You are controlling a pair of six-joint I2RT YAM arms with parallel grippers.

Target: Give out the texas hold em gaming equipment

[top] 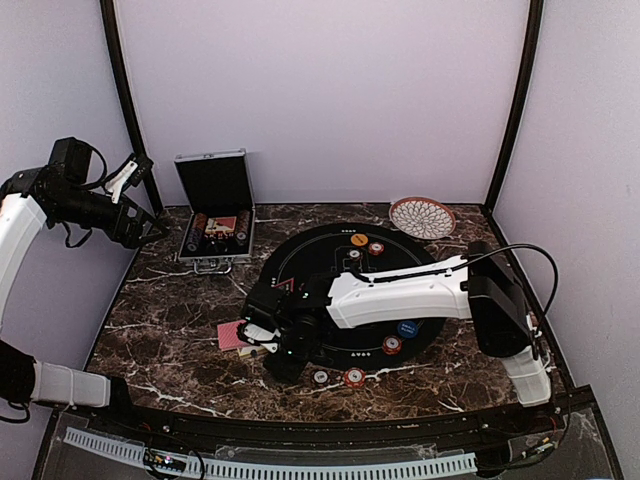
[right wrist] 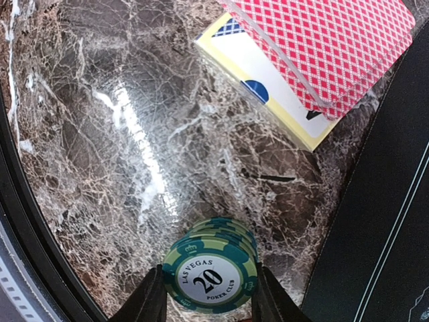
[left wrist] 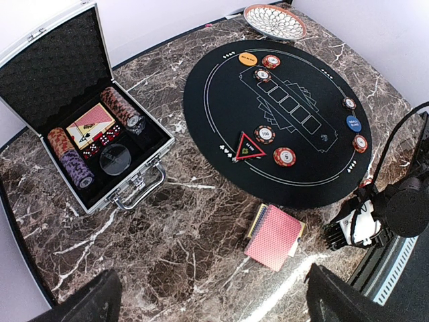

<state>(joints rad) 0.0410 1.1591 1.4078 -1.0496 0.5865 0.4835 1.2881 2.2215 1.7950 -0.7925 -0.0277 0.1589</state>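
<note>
Your right gripper (right wrist: pixel 209 285) presses its fingers against both sides of a short stack of green chips (right wrist: pixel 213 265). The stack sits low over the marble tabletop (right wrist: pixel 100 134), just beside the black mat (right wrist: pixel 375 228) and near the red-backed cards (right wrist: pixel 328 47). Your left gripper (left wrist: pixel 211 292) hangs wide open and empty, raised off to the left.
</note>
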